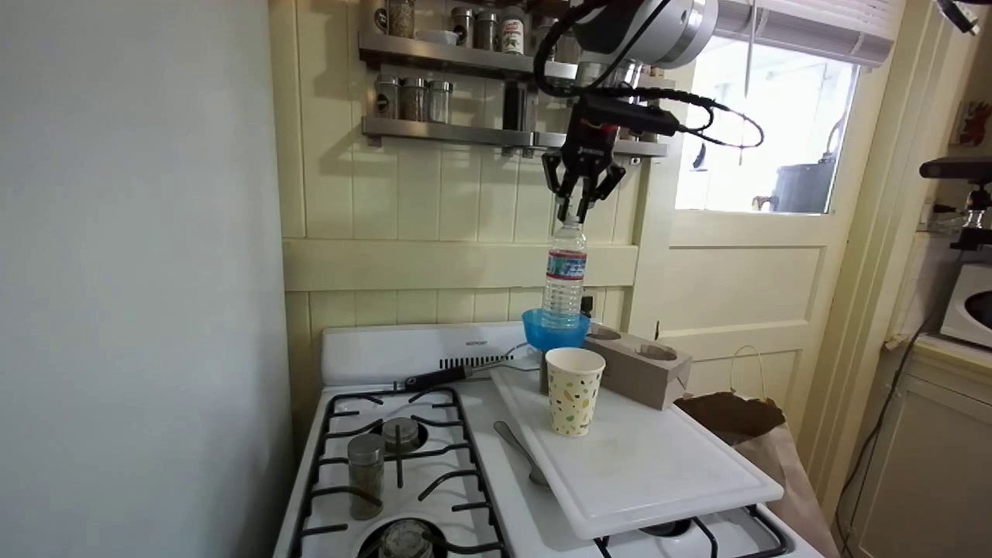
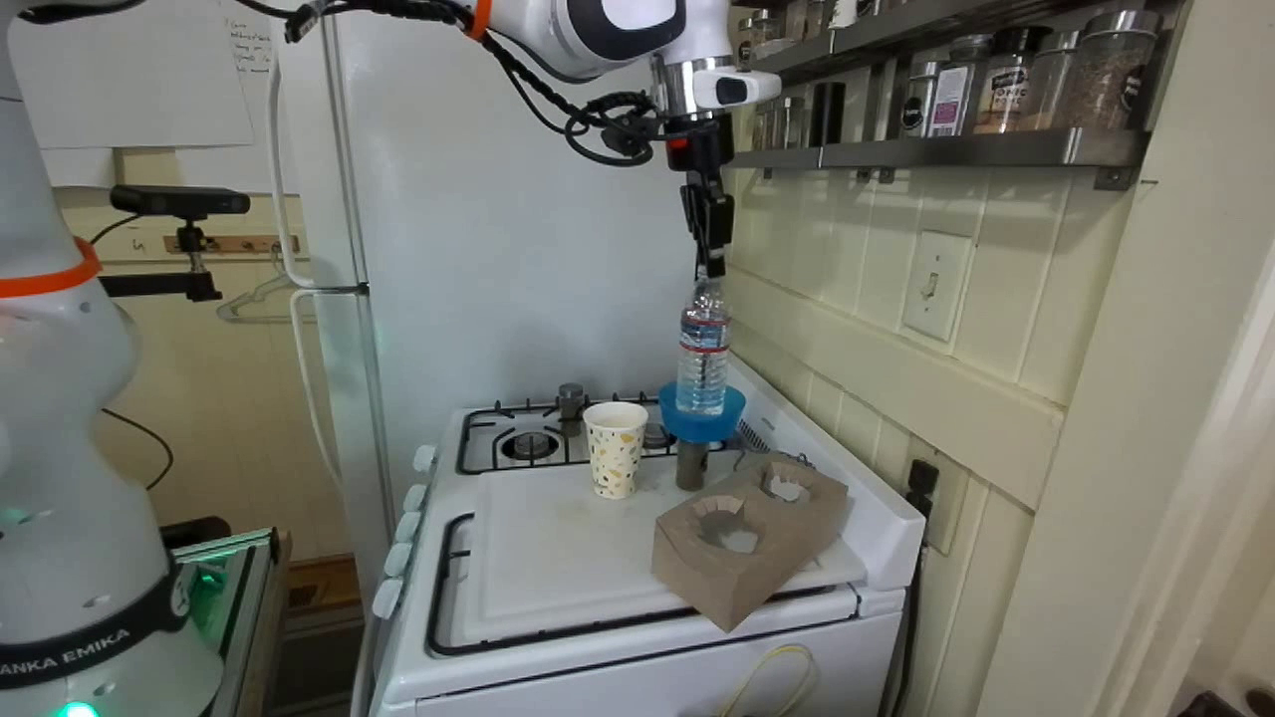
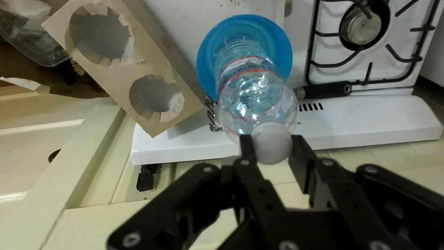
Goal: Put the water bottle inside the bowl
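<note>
Black gripper, above the bowl: jaws slightly apart, apparently pinching the water bottle by its white cap, likely for steadiness. Water bottle: near upright, base inside the bowl. Dark jar: under the bowl, seemingly its prop.

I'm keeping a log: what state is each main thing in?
Blue round bowl: upright.
Clear plastic water bottle: white cap on, roughly upright, base inside the bowl.
Black two-finger gripper: straddling the cap; whether clamped, unclear.
White patterned paper cup: upright, open-topped.
Brown cardboard holder: holes up.
Glass stovetop jar: lidded, upright.
</note>
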You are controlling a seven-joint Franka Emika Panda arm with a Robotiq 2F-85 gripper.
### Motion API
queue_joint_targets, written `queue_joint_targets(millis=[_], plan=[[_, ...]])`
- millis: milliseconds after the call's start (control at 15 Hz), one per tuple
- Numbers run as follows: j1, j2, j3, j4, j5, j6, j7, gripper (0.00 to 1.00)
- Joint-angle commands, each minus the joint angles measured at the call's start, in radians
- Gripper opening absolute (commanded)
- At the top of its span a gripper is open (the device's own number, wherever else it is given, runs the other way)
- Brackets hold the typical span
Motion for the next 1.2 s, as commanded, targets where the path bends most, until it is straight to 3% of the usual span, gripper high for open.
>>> queue_joint_targets(millis=[0, 1133], plan=[[0.006, 0.0, 0.003, -0.006, -0.011, 0.033, 0.033, 0.08], [0.011, 0.009, 0.008, -0.011, -0.013, 0.035, 0.049, 0.08]])
